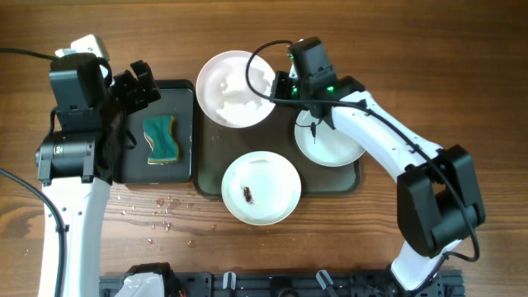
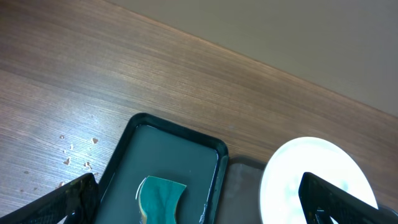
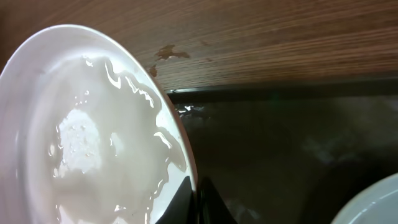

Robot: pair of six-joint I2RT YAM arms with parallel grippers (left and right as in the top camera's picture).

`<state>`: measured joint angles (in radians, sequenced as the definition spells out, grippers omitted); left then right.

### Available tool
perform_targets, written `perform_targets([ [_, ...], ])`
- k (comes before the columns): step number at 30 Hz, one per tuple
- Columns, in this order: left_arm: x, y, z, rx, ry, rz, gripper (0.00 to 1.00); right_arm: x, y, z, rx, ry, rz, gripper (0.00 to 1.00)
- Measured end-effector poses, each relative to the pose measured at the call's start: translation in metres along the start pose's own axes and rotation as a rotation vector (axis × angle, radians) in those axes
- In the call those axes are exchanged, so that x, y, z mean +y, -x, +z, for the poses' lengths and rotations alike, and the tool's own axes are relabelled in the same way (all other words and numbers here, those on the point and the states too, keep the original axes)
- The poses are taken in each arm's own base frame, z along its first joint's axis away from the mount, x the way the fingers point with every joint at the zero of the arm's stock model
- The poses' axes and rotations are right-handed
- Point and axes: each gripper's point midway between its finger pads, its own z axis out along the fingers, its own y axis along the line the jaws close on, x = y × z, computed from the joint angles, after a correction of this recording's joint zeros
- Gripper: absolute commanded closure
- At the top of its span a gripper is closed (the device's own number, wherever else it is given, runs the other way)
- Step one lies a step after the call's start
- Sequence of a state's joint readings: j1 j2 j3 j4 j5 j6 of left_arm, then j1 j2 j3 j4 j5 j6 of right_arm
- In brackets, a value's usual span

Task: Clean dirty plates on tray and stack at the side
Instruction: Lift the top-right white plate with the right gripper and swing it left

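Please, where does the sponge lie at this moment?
In the overhead view, the sponge lies inside the small black tray on the table's left side, directly left of the large tray.

Overhead looks straight down on the counter [image 1: 330, 247]. Left wrist view faces it obliquely; right wrist sits very close. All three share the far plate [image 2: 311, 155].

Reaches forward on the left with a white-and-black arm, black two-finger left end effector [image 1: 134, 82] spread wide. Stretches diagonally inward on the right from a bent elbow, right end effector [image 1: 280, 85] pinched tight on the rim of a round white shallow plate [image 1: 231, 92].
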<state>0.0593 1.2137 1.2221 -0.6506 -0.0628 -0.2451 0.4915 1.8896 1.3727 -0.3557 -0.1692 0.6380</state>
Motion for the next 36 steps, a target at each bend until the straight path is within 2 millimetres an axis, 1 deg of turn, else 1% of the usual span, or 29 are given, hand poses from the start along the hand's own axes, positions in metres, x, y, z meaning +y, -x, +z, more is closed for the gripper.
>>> perform_targets([
  [4,0.0,0.0,0.0,0.0,0.0,0.0,0.0,0.026,0.004,-0.003,-0.069,-0.023,-0.056,0.96],
  [6,0.0,0.0,0.0,0.0,0.0,0.0,0.0,0.049,0.012,-0.005,-0.143,-0.012,-0.097,0.96],
  [7,0.0,0.0,0.0,0.0,0.0,0.0,0.0,0.056,0.013,-0.006,-0.166,-0.01,-0.113,0.96],
  [8,0.0,0.0,0.0,0.0,0.0,0.0,0.0,0.07,0.014,-0.008,-0.204,-0.003,-0.134,0.96],
  [9,0.0,0.0,0.0,0.0,0.0,0.0,0.0,0.078,0.014,-0.009,-0.231,0.004,-0.149,0.96],
  [15,0.0,0.0,0.0,0.0,0.0,0.0,0.0,0.116,0.016,-0.012,-0.361,0.04,-0.208,0.96],
  [18,0.0,0.0,0.0,0.0,0.0,0.0,0.0,0.127,0.013,-0.004,-0.411,0.032,-0.246,0.96],
  [19,0.0,0.0,0.0,0.0,0.0,0.0,0.0,0.13,0.01,0.002,-0.426,0.025,-0.265,0.95],
  [22,0.0,0.0,0.0,0.0,0.0,0.0,0.0,0.134,0.004,0.017,-0.46,0.002,-0.318,0.96],
  [25,0.0,0.0,0.0,0.0,0.0,0.0,0.0,0.138,0.002,0.026,-0.507,-0.015,-0.37,0.96],
  [29,0.0,0.0,0.0,0.0,0.0,0.0,0.0,0.145,0.01,0.024,-0.573,-0.026,-0.437,0.96],
  [36,0.0,0.0,0.0,0.0,0.0,0.0,0.0,0.161,0.027,0.01,-0.681,-0.052,-0.613,0.96],
])
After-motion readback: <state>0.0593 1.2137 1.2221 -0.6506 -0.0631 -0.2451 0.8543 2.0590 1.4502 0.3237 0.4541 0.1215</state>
